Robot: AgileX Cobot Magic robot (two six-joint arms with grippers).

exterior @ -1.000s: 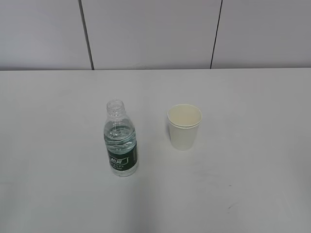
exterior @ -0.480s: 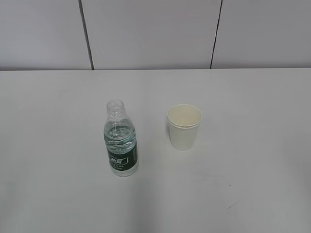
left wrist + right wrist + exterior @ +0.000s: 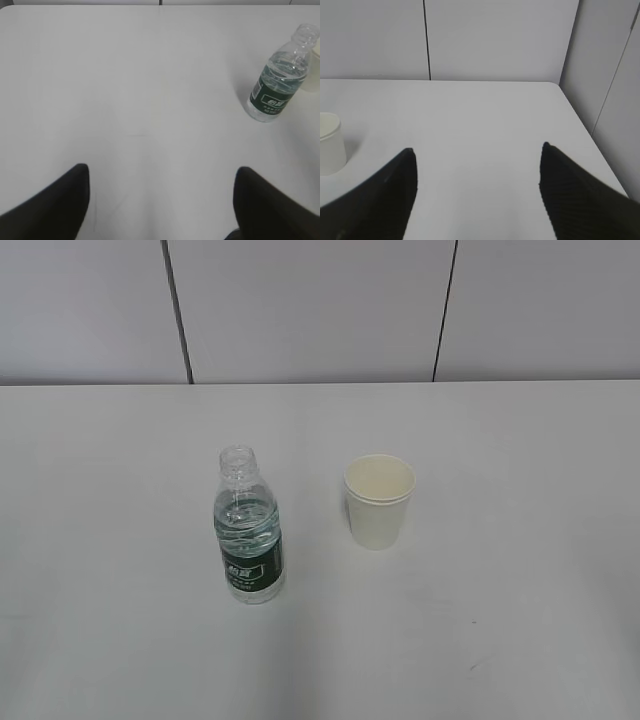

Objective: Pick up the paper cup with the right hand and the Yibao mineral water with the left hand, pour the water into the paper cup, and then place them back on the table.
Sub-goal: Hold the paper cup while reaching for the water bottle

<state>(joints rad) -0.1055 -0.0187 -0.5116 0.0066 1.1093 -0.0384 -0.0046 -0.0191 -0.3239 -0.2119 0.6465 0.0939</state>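
Exterior view: the Yibao mineral water [image 3: 247, 530] stands upright on the table [image 3: 520, 440], uncapped, roughly mid-table, nearer the front edge than the back. The paper cup [image 3: 379, 500] stands upright just to its right, apart from it, mouth up, interior appears empty. Neither arm shows in this view.

Left wrist view: the left hand [image 3: 160, 200] has its fingers spread wide, nothing between them. Bottle [image 3: 280, 84] sits well ahead and far to the right of the gripper's line, near the frame edge; a sliver of the cup shows behind it.

Right wrist view: the right hand [image 3: 477, 190] is likewise spread and empty. Cup [image 3: 330, 143] lies ahead and far left of its line, cut off by the frame edge. The table's right edge and back right corner are visible.

Status: no grasp made; both pickups pending.

Risks, as judged:
- Both grippers are off-axis from their targets. A sideways sweep in could strike the bottle; uncapped, it would spill if toppled.
- Bottle and cup stand close. Fingers entering the gap between them may nudge the neighbour.
- Cup is thin paper; a hard squeeze would crush it, and a high grip could deform the rim.
- Ribbed clear plastic may flex under grip and push water out of the open neck.
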